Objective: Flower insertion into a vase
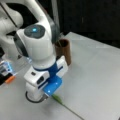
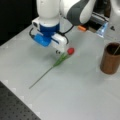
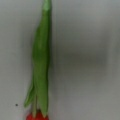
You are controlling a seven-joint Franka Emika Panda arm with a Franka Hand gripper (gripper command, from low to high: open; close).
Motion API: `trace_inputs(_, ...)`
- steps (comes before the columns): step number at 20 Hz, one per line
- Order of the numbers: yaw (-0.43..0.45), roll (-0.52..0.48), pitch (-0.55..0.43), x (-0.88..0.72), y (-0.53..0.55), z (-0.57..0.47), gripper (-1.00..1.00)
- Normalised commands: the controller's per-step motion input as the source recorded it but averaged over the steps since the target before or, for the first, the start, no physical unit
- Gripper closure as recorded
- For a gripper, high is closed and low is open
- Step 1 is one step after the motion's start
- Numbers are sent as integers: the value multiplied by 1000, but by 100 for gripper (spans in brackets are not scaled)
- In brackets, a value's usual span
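A: The fingers (image 2: 58, 51) are low over the surface (image 2: 75, 87), right beside the tulip's red bloom (image 2: 70, 51) in a front view. Open or closed? Can't tell, the blue-and-white hand body hides most of them.

B: And nothing in them that shows. The tulip (image 2: 58, 60) lies flat on the surface, whole and loose.

A: Look at the line of it. The stem (image 2: 41, 78) runs from the bloom away towards a front view's bottom left, one long diagonal, with the green leaves (image 2: 60, 59) bunched just behind the bloom.

B: So the fingers sit at the head end, not out along the bare stem. The wrist view backs that up: leaves (image 3: 41, 70) running straight up left of the middle, bloom (image 3: 37, 116) just peeping in at the bottom edge, no fingers in shot.

A: From the opposite side, in a front view, the hand covers the bloom altogether; only the leaf tip (image 1: 58, 99) and the stem trailing towards the bottom right show.

B: And the vase (image 2: 110, 58)?

A: A dark brown cylinder, upright, well apart from the tulip at a front view's right. Something thin seems to lean inside its mouth, but it's not clear what.

B: This tulip isn't in it.
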Motion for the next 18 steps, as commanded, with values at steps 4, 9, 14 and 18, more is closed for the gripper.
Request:
trace_inputs(4,144,-76,49,248,0,-191,-100)
trace_inputs(9,114,-94,21,243,21,-226,-100)
trace_inputs(14,130,-108,31,235,-3,-215,-100)
trace_inputs(18,123,-95,55,221,25,-122,-100)
